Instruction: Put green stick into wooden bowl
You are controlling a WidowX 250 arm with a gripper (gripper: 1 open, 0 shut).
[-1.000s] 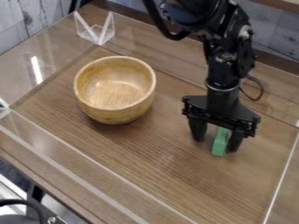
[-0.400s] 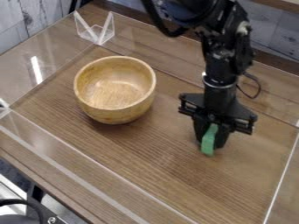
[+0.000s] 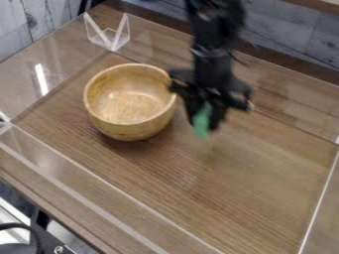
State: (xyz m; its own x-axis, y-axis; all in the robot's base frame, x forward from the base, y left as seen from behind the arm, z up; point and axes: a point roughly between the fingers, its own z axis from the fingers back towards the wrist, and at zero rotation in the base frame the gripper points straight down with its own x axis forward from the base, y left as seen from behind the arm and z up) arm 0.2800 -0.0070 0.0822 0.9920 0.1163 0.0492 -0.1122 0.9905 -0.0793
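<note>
Camera: gripper (image 3: 201, 117) clamped on green stick (image 3: 200, 123), just beside wooden bowl (image 3: 130, 100).

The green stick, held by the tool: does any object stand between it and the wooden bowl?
Nothing visible does. The tool holds the green stick in the air just right of the wooden bowl, and the bowl is empty.

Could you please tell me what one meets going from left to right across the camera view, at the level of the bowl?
Wooden bowl → gripper, shut on the green stick and held just right of the bowl → bare wooden table.
</note>
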